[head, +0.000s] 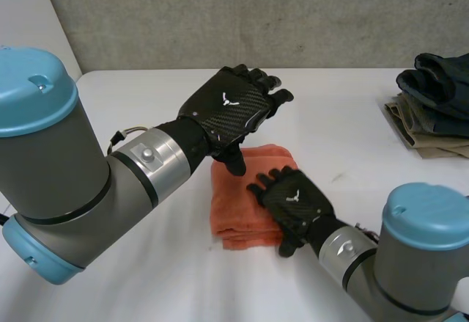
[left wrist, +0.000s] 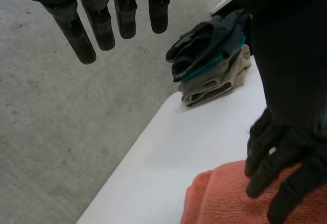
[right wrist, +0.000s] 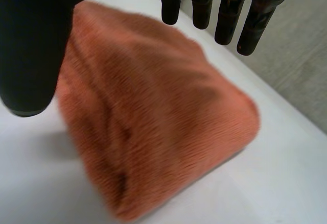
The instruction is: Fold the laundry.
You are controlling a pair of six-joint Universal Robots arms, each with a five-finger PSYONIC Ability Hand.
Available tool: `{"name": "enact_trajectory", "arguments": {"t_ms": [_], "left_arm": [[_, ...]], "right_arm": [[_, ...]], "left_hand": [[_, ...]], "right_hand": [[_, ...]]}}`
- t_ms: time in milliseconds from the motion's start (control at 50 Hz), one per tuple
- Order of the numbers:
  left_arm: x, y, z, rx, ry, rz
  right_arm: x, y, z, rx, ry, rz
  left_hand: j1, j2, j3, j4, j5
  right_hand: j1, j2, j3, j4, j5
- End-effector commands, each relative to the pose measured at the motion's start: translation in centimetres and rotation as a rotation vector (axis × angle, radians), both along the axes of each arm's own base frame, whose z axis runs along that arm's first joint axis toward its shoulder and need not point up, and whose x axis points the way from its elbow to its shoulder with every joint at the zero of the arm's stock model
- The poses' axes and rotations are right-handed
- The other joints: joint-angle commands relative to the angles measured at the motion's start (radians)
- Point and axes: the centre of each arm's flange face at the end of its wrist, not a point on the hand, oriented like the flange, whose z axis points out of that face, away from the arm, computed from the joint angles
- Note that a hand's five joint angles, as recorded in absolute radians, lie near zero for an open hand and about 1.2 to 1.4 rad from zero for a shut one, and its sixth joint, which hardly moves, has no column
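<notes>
A folded orange towel (head: pixel 238 205) is lying near the middle of the white table (head: pixel 132 109), directly in front of the robot. The right hand (head: pixel 294 201) is hovering just above the part of the cloth nearest its own arm, its fingers (right wrist: pixel 225 20) straight and closing on nothing. The left hand (head: pixel 231 109) is hovering above the towel's far edge, clear of the cloth, its fingers (left wrist: pixel 102 30) also straight and holding nothing. The towel is looking like thick terry. It is likely soft, light and limp, neither slippery nor fragile, and it is sitting in several plump layers with rounded folds. Lifted by a single layer, it would probably be sagging open, so any hold is best taken through the whole thickness at a folded edge, or with one hand at each of two opposite sides. The table is offering a smooth, bare surface on which the bundle should be sliding easily under a flat palm. A stack (head: pixel 432 109) of folded dark and tan garments is sitting at the table's far right, well apart from the towel. A grey concrete wall (head: pixel 256 14) is closing off the room behind the table.
</notes>
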Motion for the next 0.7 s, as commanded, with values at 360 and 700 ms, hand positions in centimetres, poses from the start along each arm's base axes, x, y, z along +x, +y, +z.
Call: {"name": "enact_trajectory", "arguments": {"t_ms": [360,700], "left_arm": [[0.1,0.2,-0.6,0.037,-0.012,-0.005],[0.1,0.1,-0.6,0.037,-0.012,0.002]], "right_arm": [[2.1,-3.7,-3.4,-0.091,-0.033,-0.029],[1.4,-2.2,-2.7,0.017,0.022,-0.013]], "left_hand": [[0.024,0.015,0.011,0.019,0.017],[0.027,0.018,0.014,0.022,0.02]], "right_hand": [[0.386,0.322,0.33,0.308,0.31],[0.043,-0.021,-0.013,-0.035,-0.033]]}}
